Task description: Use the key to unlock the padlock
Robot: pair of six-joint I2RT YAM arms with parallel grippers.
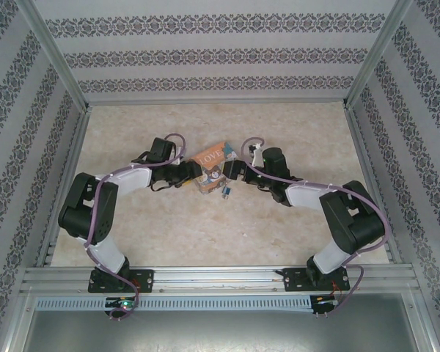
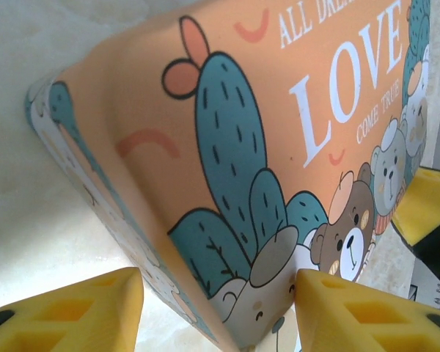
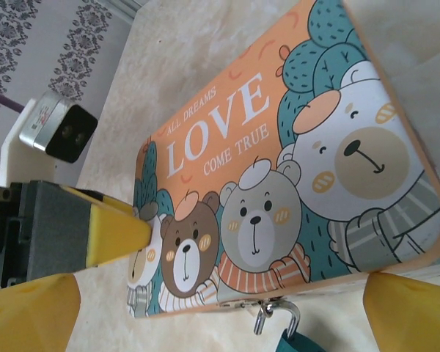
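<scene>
On the table [image 1: 169, 227], a LOVE box [image 1: 210, 163] flanked by two tools.
Left tool [image 1: 193, 176] astride the box's end, one pad [image 2: 330, 308] touching, grip impossible to tell; right tool [image 3: 220, 326] spread wide, released; padlock [image 3: 277, 317] hanging at the box's front edge.

You have bright, even light and soft shadows; the pale marbled tabletop [image 2: 29, 220] washes out to white, and close up the yellow moulded fingertips [image 2: 73, 312] blur.
</scene>
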